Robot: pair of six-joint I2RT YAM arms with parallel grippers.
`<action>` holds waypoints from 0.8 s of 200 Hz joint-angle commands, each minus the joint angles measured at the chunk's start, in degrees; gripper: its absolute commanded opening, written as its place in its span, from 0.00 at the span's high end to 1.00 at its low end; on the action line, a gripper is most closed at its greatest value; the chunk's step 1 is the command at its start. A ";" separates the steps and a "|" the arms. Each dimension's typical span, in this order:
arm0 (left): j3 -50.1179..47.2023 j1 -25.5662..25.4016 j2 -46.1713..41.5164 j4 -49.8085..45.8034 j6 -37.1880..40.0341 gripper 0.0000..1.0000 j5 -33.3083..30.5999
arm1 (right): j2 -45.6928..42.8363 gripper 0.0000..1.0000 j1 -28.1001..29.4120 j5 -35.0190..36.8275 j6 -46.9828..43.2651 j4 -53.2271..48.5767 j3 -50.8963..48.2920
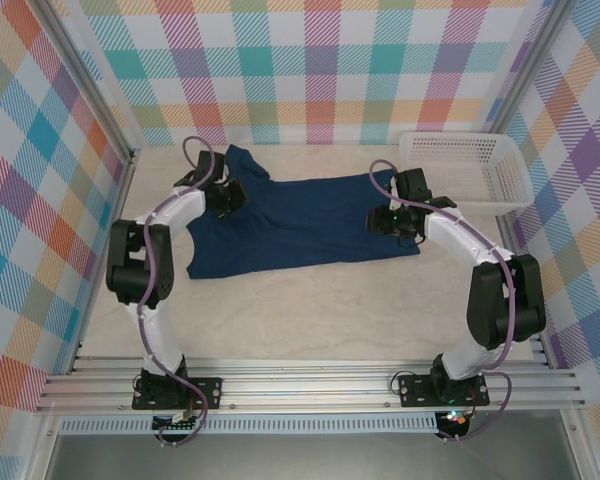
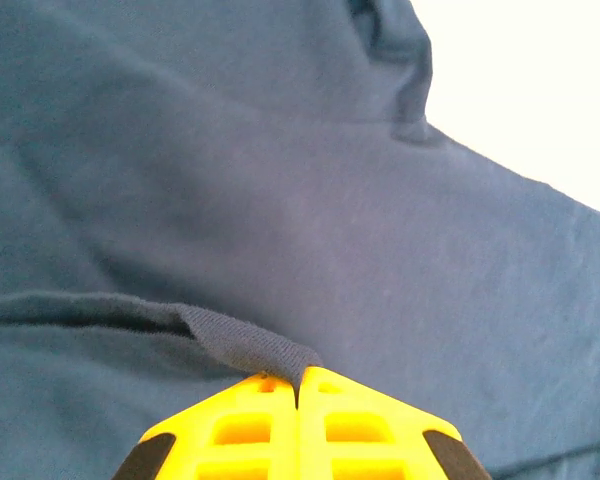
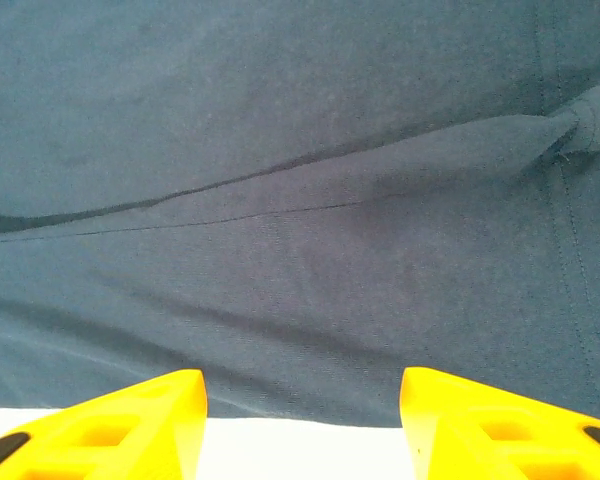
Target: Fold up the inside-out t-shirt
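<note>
While the left gripper [image 2: 298, 378] pinches a fold at one end of the t-shirt [image 1: 300, 225], spread left to right across the table [image 1: 310, 320], the right gripper [image 3: 302, 395] hangs partly open over the opposite edge.

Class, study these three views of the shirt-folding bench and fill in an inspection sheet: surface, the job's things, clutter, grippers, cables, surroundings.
Surface: pale table, no spills or marks seen.
Job's things: navy t-shirt spread out mid-table, with creases across it.
Clutter: white basket at the far right, nothing seen inside it.
Grippers: left gripper shut, pinching a fold of the t-shirt; right gripper open, over the t-shirt's edge.
Cables: purple cables run along both arms and loop up near each wrist.
Surroundings: checked walls on three sides; metal rail under the arm bases.
</note>
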 commanded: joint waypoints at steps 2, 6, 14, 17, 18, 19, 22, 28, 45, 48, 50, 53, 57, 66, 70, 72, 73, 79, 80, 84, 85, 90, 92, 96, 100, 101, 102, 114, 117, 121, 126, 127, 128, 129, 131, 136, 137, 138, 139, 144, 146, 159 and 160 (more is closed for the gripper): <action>6.68 -0.96 7.07 -0.04 0.73 0.84 2.00 | -1.48 0.46 -0.02 0.30 -0.89 -0.42 0.25; 7.99 -1.07 8.03 -0.57 0.97 0.80 2.00 | -1.61 0.46 0.00 0.33 -0.93 -0.57 0.25; 10.09 -1.11 9.35 -1.67 1.69 0.76 2.00 | -1.77 0.46 0.00 0.48 -1.10 -0.92 0.25; 10.75 -1.22 9.55 -1.98 1.92 0.75 1.85 | -1.84 0.46 0.00 0.51 -1.15 -1.04 0.21; 10.90 -1.20 9.64 -2.06 2.05 0.74 1.84 | -1.89 0.46 -0.04 0.60 -1.15 -1.09 0.19; 11.07 -1.19 9.69 -2.18 2.07 0.73 1.79 | -1.96 0.46 -0.02 0.68 -1.20 -1.16 0.18; 11.47 -1.12 9.71 -2.37 2.28 0.70 1.63 | -2.11 0.46 0.00 0.80 -1.31 -1.30 0.12; 11.90 -1.14 9.33 -2.97 2.96 0.66 1.29 | -2.40 0.45 -0.01 1.04 -1.59 -1.54 0.00; 11.02 -1.14 6.70 -3.41 4.48 0.56 0.11 | -2.91 0.45 0.00 1.09 -2.05 -2.15 -0.61; 10.61 -1.17 6.02 -3.45 4.72 0.55 -0.18 | -2.98 0.45 0.04 1.05 -2.04 -2.28 -0.77; 10.22 -1.16 5.51 -3.45 4.84 0.54 -0.37 | -2.99 0.45 0.08 0.97 -2.03 -2.35 -0.84; 9.41 -1.16 4.61 -3.40 5.03 0.53 -0.70 | -2.95 0.45 0.05 0.83 -2.03 -2.45 -1.00; 8.14 -1.14 3.40 -3.17 5.12 0.52 -1.08 | -2.91 0.45 0.17 0.65 -2.12 -2.48 -1.18; 4.47 -1.11 0.36 -2.33 5.12 0.50 -2.23 | -2.65 0.45 0.26 0.52 -2.14 -2.84 -1.57; 2.46 -1.17 -1.39 -1.82 4.91 0.49 -2.84 | -2.41 0.45 0.35 0.51 -2.13 -3.01 -1.67; 1.37 -1.16 -2.32 -1.55 4.80 0.49 -3.07 | -2.26 0.44 0.35 0.51 -2.19 -3.10 -1.68; 0.81 -1.13 -2.71 -1.40 4.76 0.49 -3.22 | -2.19 0.44 0.35 0.51 -2.20 -3.18 -1.72; -2.86 -1.16 -5.34 -0.26 3.99 0.48 -3.74 | -1.63 0.44 0.32 0.59 -2.32 -3.48 -1.85; -3.46 -1.22 -5.80 -0.05 3.87 0.48 -3.86 | -1.52 0.44 0.33 0.59 -2.40 -3.50 -1.85; -6.09 -1.12 -7.53 0.84 3.39 0.47 -4.13 | -1.14 0.44 0.35 0.72 -2.66 -3.86 -1.78; -6.75 -1.15 -7.99 1.11 3.23 0.47 -4.14 | -1.01 0.44 0.31 0.74 -2.70 -3.91 -1.73; -10.11 -1.15 -10.28 2.37 2.54 0.47 -4.11 | -0.42 0.44 0.30 1.00 -2.81 -4.32 -1.62; -11.42 -1.18 -11.11 2.68 2.23 0.47 -4.07 | -0.11 0.44 0.34 1.16 -2.89 -4.49 -1.53; -14.06 -1.18 -12.86 3.75 1.60 0.46 -3.91 | 0.38 0.44 0.31 1.54 -2.95 -4.54 -1.44; -16.64 -1.18 -14.44 5.63 1.11 0.46 -3.72 | 0.86 0.44 0.33 1.87 -2.95 -4.56 -1.30; -17.20 -1.18 -14.79 5.92 1.11 0.46 -3.54 | 0.96 0.44 0.34 1.94 -2.98 -4.57 -1.27; -17.84 -1.18 -15.14 6.16 0.97 0.46 -3.54 | 1.05 0.44 0.35 2.01 -2.99 -4.53 -1.21; -23.98 -1.27 -18.81 7.65 -0.04 0.46 -2.87 | 2.84 0.44 0.30 2.71 -2.98 -4.25 -0.70; -25.16 -1.32 -19.42 7.75 -0.12 0.46 -2.83 | 3.41 0.43 0.35 3.18 -3.00 -4.09 -0.57; -26.79 -1.28 -20.42 7.79 -0.11 0.45 -2.79 | 4.28 0.43 0.35 3.84 -3.00 -4.12 -0.27; -28.45 -1.27 -21.37 7.73 -0.01 0.45 -2.93 | 5.49 0.43 0.34 4.52 -3.12 -4.61 0.50; -28.60 -1.27 -21.55 7.72 0.03 0.45 -3.01 | 5.77 0.43 0.35 4.62 -3.15 -4.81 0.69; -28.86 -1.27 -21.68 7.72 0.10 0.45 -3.14 | 6.05 0.43 0.30 4.89 -3.16 -5.00 0.86; -29.25 -1.27 -21.84 7.67 0.08 0.45 -3.21 | 6.32 0.44 0.33 5.16 -3.17 -5.14 1.04; -29.76 -1.32 -22.17 7.52 0.10 0.45 -3.50 | 6.94 0.44 0.35 5.62 -3.22 -5.55 1.57; -31.19 -1.30 -22.83 7.37 0.23 0.45 -4.12 | 8.25 0.43 0.34 6.72 -3.35 -6.48 2.48; -31.47 -1.28 -22.98 7.32 0.24 0.45 -4.18 | 8.47 0.43 0.35 6.91 -3.39 -6.63 2.64; -31.74 -1.28 -23.10 7.25 0.29 0.45 -4.29 | 8.63 0.43 0.35 7.09 -3.46 -6.74 2.85; -31.96 -1.28 -23.21 7.22 0.31 0.45 -4.44 | 8.93 0.43 0.35 7.36 -3.49 -6.84 3.00; -32.96 -1.20 -23.82 6.81 0.60 0.45 -4.79 | 9.97 0.44 0.33 8.34 -3.65 -7.17 3.58; -33.32 -1.19 -24.10 6.52 0.77 0.45 -5.01 | 10.36 0.44 0.35 8.64 -3.71 -7.29 3.81; -36.27 -1.19 -26.18 5.63 1.36 0.44 -6.72 | 12.47 0.44 0.27 10.69 -3.88 -8.70 4.81; -36.56 -1.19 -26.41 5.61 1.37 0.44 -6.80 | 12.56 0.44 0.27 10.87 -3.92 -8.79 4.86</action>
